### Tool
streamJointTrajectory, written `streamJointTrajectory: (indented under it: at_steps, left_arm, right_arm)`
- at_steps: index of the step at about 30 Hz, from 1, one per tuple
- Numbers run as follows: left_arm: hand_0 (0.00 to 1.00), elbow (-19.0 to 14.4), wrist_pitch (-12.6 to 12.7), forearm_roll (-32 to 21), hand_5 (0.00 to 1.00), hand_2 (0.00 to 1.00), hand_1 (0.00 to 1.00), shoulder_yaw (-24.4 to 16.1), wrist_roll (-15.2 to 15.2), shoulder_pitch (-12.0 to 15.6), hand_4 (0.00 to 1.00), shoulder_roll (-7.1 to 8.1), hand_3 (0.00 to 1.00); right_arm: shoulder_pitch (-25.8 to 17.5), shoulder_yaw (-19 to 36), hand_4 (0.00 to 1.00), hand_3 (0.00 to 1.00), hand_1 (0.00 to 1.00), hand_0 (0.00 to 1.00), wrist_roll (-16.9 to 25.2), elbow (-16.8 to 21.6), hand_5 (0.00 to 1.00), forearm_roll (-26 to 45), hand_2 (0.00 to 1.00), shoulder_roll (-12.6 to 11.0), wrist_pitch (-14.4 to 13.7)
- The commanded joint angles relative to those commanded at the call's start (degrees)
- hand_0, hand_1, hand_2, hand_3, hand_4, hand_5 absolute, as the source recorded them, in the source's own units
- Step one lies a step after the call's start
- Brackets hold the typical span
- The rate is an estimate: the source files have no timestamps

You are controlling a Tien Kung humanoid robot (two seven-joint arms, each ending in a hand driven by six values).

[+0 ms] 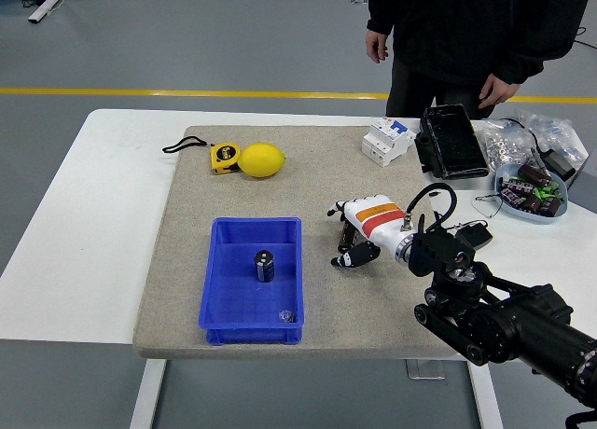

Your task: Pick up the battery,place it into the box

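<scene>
A dark cylindrical battery [265, 265] stands upright inside the blue box [224, 303] on the grey mat. My right hand [350, 241], white with an orange band, hovers over the mat just right of the box. Its fingers are loosely curled downward around a dark cylinder. The black right arm [494, 322] comes in from the lower right. A small clear object [286, 314] lies in the box's near right corner. My left arm is out of the picture.
A yellow lemon [262, 160] and a yellow tape measure [224, 156] lie at the mat's far left. A white breaker [387, 140], a black case [452, 142] and a bowl of parts [530, 188] sit far right. A person [466, 37] stands behind, hands hanging.
</scene>
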Motion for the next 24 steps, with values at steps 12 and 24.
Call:
streamJointTrajectory:
  at_steps: [12,24]
  left_arm:
    - [0.747,0.00,-0.01,-0.48,0.597,0.729,0.704,0.49,-0.06,-0.41,0.687,-0.08,0.614]
    - [0.746,0.00,-0.08,-0.21,0.598,0.728,0.705,0.23,-0.05,-0.27,0.687,-0.07,0.615]
  right_arm:
    - [-0.17,-1.44,0.818,0.535,0.481,0.335,1.15,-1.90,0.177,5.19,0.526,0.45,-1.27]
    - [-0.26,-1.37,0.754,0.508,0.462,0.303,0.99,-2.19,0.131,5.51,0.507,0.45,-2.85]
